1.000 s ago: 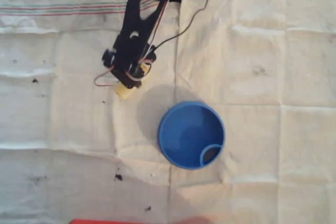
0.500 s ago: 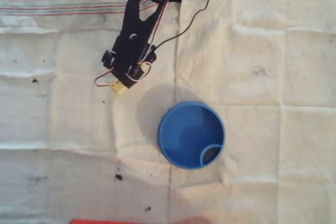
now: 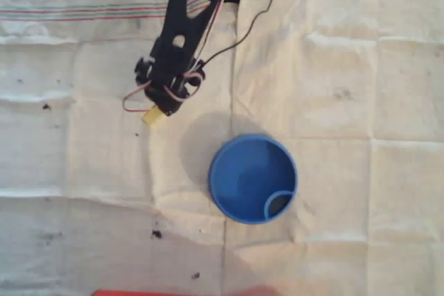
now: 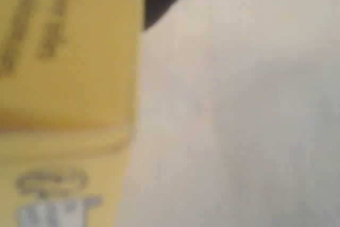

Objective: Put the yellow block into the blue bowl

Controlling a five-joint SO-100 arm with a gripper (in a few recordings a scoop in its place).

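On a creased white cloth [image 3: 361, 67] seen from overhead, a black robot arm reaches down from the top edge, its gripper [image 3: 158, 107] pointing toward lower left. A small corner of the yellow block [image 3: 152, 116] pokes out beneath the gripper tip. The wrist view shows the block [image 4: 64, 78] very close and blurred, filling the left side against pale cloth, so the claw appears clamped on the block, though the fingers themselves cannot be made out.

The blue bowl [image 3: 252, 178] sits right of and below the gripper, well apart from it, with a curved loop inside its lower right rim. Nothing lies in it, so the block has not been delivered.

Compared with a second ago, less of the block is visible from above, and the gripper has drifted slightly up and left, away from the bowl. The arm also looks larger in the overhead view, which suggests it is lifting. That likely means the block is grasped and raised off the cloth, with the carry across to the bowl left to do. The bowl has not moved.
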